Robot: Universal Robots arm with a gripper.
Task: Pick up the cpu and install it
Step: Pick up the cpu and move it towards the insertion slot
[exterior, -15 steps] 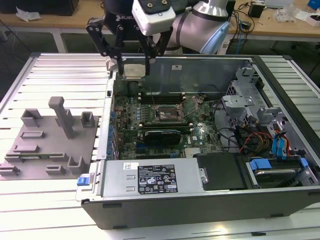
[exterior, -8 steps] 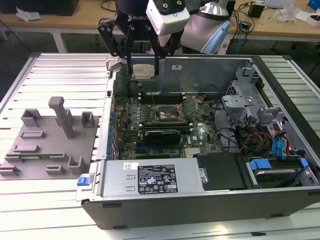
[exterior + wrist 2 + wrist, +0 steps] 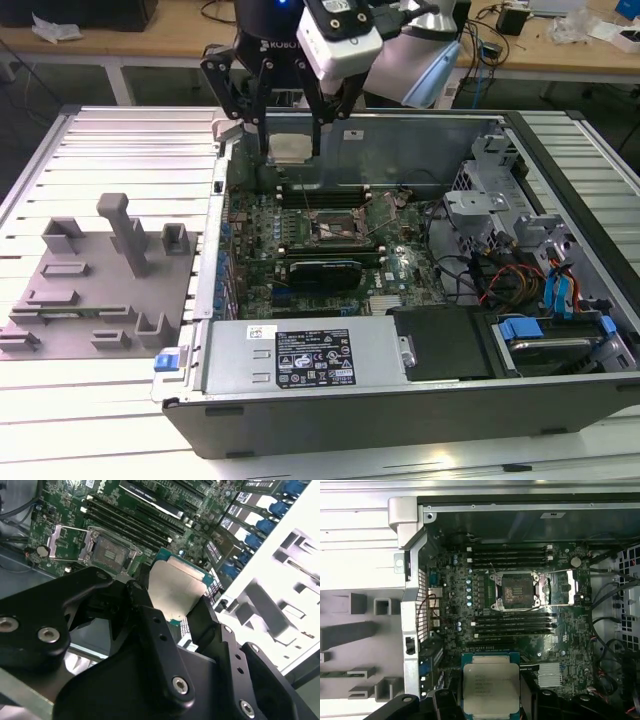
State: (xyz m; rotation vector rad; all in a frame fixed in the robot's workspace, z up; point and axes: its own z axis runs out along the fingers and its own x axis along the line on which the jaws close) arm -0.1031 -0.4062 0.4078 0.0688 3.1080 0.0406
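Note:
The cpu (image 3: 290, 147), a thin square chip with a pale silver top, hangs in the air over the far left part of the open computer case. My gripper (image 3: 292, 152) is shut on it, one black finger on each side edge. In both wrist views the cpu (image 3: 177, 587) (image 3: 491, 687) sits level between the fingers (image 3: 145, 607) (image 3: 540, 702). The black square socket (image 3: 335, 228) (image 3: 517, 591) (image 3: 107, 550) lies open on the motherboard below, apart from the chip, its metal bracket (image 3: 560, 587) swung aside.
A grey fixture (image 3: 90, 290) with posts and slots lies on the slatted table at the exterior view's left. Memory sticks (image 3: 512, 555) flank the socket. Cables and drive bays (image 3: 540, 270) crowd the case's right side. A power supply (image 3: 305, 355) lines the near wall.

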